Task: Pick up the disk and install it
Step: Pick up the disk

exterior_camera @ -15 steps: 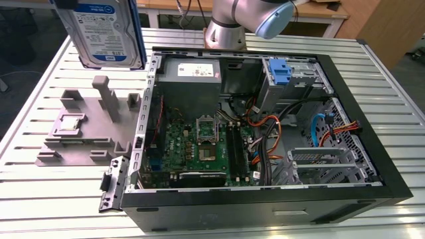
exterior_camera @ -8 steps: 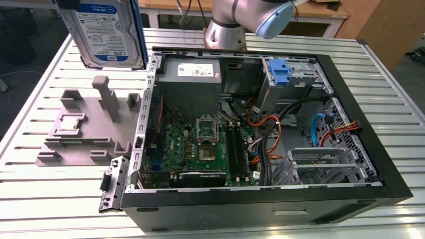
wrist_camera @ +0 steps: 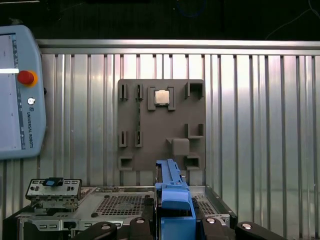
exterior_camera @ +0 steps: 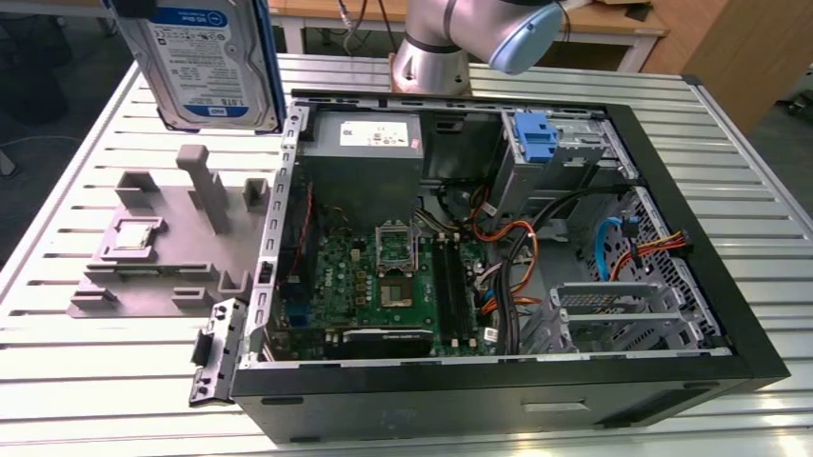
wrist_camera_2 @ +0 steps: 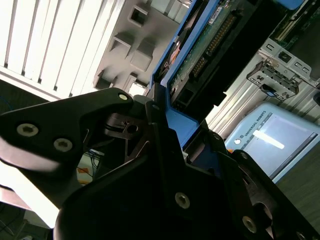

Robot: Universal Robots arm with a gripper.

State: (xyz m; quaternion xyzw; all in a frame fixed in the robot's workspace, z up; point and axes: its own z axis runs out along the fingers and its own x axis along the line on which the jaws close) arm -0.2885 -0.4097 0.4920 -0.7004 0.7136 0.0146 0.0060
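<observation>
"Where is the disk [exterior_camera: 204, 62]?"

"Up in the air, at the exterior view's far left. It stands on its edge with the label showing, above the grey holder [exterior_camera: 140, 276] on the table [exterior_camera: 102, 381]."

"What holds it?"

"The gripper [wrist_camera_2: 182, 117]. In both wrist views its black fingers [wrist_camera_2: 160, 135] pinch the disk's blue frame from two sides."

"Is it in the computer case [exterior_camera: 749, 324] yet?"

"No. The open computer case lies just to the right of the grey holder. The disk is outside it, over to the left."

"What is on the grey holder?"

"A small silver chip [wrist_camera: 161, 97], sitting in a square slot."
</observation>
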